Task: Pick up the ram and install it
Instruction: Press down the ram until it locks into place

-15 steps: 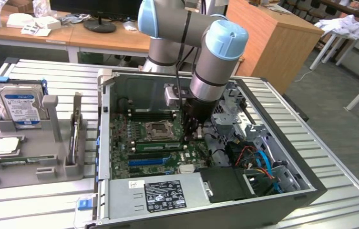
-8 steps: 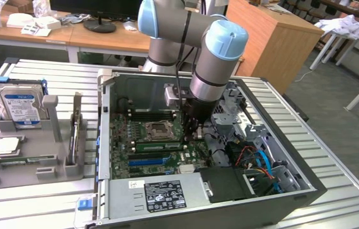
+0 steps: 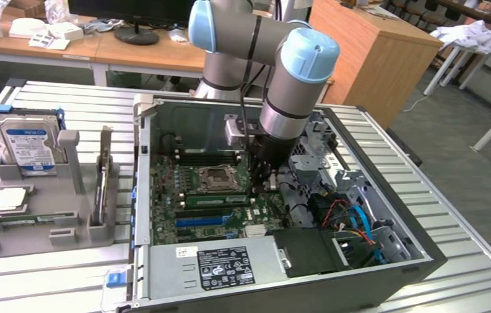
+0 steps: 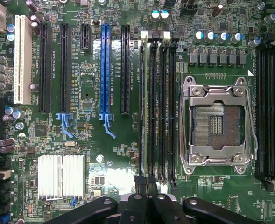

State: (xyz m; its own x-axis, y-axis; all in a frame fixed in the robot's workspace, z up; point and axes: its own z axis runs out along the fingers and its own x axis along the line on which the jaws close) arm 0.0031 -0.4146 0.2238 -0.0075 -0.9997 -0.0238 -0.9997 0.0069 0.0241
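Observation:
The ram (image 3: 214,199) is a thin green stick lying along a black memory slot just beside the CPU socket (image 3: 214,176) inside the open computer case (image 3: 385,277). In the wrist view the ram (image 4: 145,107) is edge-on in the outermost slot of the bank next to the socket (image 4: 217,123). My gripper (image 3: 263,187) reaches down into the case with its fingers shut, and its tips hover at one end of that slot. In the wrist view the gripper (image 4: 146,183) has its black fingers pressed together over the slot's end clip. I cannot tell whether the tips touch the stick.
A long blue expansion slot (image 4: 104,70) and black slots lie beside the memory bank. Cables and drive cages (image 3: 349,215) crowd the case on the exterior view's right. A grey fixture (image 3: 45,228) on the exterior view's left holds a hard drive (image 3: 23,147). The power supply (image 3: 223,266) fills the case's near end.

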